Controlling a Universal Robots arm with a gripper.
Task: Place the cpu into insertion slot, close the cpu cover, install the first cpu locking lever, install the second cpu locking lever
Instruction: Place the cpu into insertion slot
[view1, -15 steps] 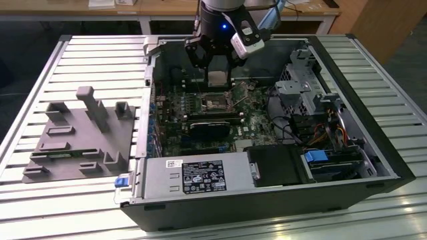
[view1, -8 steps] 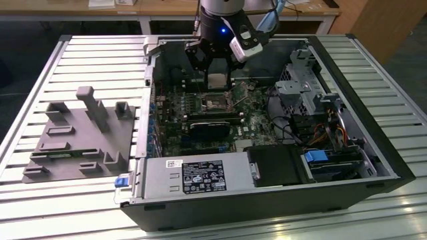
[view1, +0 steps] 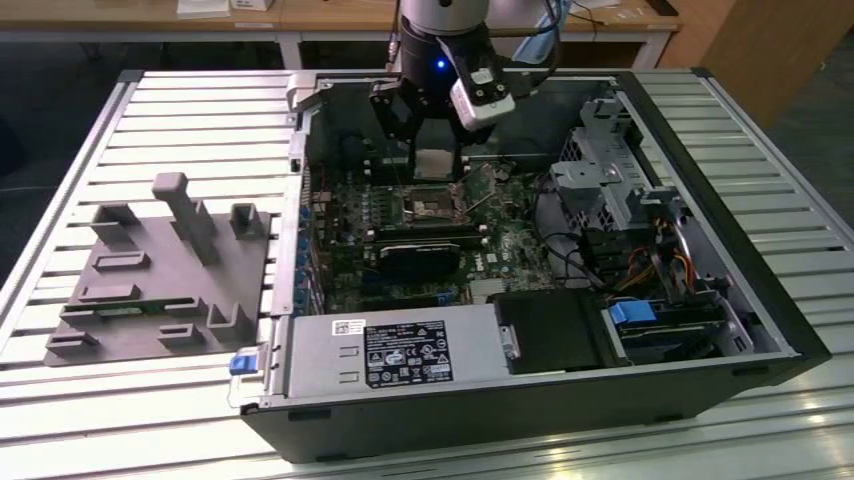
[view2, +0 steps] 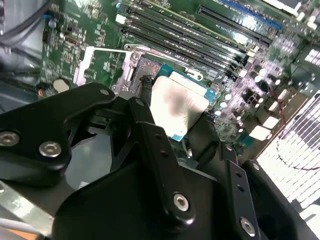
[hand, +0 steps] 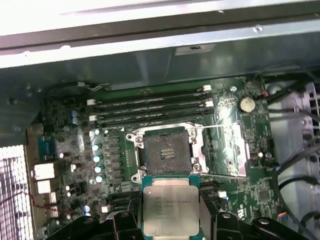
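Exterior view high, overlooking case (view1: 534, 410); both wrist views near insertion slot (hand: 167, 152) (view2: 142, 67).

**Silver arm, black linkage gripper**

In the exterior view the arm (view1: 441, 18) is a silver-grey cylinder ending in a black wrist collar (view1: 430, 55) with a blue light (view1: 439, 66). A pale grey camera box (view1: 483, 98) sits at the light's four o'clock, a thin cable (view1: 396, 55) at its nine o'clock. The gripper (view1: 438, 160) is matt black, its link bars (view2: 160, 150) pinned by silver screws (view2: 181, 201).
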